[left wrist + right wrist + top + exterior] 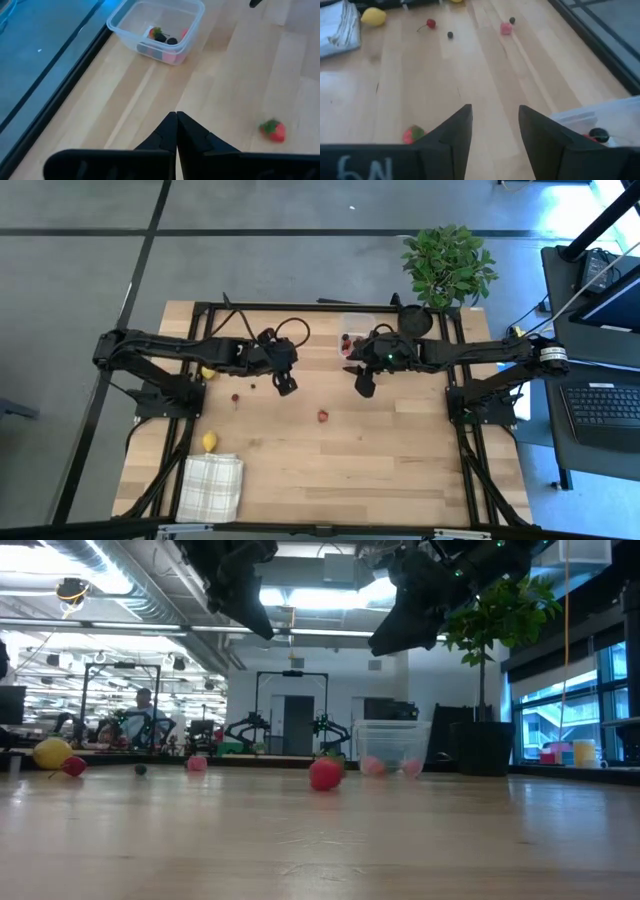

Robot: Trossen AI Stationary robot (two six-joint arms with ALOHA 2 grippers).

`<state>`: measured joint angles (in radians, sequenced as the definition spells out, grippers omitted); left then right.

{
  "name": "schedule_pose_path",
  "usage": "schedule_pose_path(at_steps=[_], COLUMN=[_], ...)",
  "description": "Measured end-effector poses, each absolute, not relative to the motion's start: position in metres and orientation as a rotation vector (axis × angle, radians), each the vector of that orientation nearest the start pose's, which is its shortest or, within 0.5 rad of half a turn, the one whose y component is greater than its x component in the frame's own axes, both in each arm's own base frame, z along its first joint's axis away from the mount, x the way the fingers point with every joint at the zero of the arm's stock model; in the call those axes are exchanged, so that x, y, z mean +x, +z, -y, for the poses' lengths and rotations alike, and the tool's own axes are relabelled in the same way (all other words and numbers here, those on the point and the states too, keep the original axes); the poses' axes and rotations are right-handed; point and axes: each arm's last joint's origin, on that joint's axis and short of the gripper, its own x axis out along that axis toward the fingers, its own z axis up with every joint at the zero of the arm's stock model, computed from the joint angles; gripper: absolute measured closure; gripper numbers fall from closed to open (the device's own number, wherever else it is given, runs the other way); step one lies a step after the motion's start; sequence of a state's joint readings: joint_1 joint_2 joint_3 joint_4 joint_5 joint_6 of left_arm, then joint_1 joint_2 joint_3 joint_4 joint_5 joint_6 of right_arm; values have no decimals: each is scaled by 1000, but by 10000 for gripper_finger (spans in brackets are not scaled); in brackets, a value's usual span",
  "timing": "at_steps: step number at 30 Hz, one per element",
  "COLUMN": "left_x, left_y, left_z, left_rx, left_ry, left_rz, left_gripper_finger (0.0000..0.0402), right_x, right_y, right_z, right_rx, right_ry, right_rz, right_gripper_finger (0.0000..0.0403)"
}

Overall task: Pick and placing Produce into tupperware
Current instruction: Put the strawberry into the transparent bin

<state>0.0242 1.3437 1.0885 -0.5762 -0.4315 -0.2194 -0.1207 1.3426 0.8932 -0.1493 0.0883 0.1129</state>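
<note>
Tupperware (159, 31) sits near the counter's (400, 460) far edge, already holding a few berries and a strawberry. One loose strawberry (324, 416) lies mid-counter, a lemon (210, 442) by the checked cloth (212, 486), a cherry (430, 23) and small dark berries toward the left. The left gripper (285, 385) hangs above the wood, jaws pressed together on nothing. The right gripper (364, 385) hovers just beside the box, jaws partly apart, empty.

Bright even overhead light; ceiling glare in low view; wrist views soft.
</note>
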Motion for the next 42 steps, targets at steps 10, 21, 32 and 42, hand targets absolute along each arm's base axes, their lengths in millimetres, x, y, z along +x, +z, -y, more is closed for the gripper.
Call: schedule_pose_path(at_steps=[10,21,32,42], left_x=[276,274,251,241], left_y=[288,290,317,321], left_z=[-19,-19,-13,-14], left_rx=[33,62,119,141], left_ry=[509,487,403,326], left_rz=[-776,-775,-640,-568], left_gripper_finger=[401,401,401,400], right_x=[285,286,287,289], right_y=[254,255,256,258], right_z=[37,36,28,22], right_rx=[52,57,88,79], right_ry=[-215,-203,-67,-44], right_rz=[-588,-571,-567,-537], right_gripper_finger=[239,239,239,239])
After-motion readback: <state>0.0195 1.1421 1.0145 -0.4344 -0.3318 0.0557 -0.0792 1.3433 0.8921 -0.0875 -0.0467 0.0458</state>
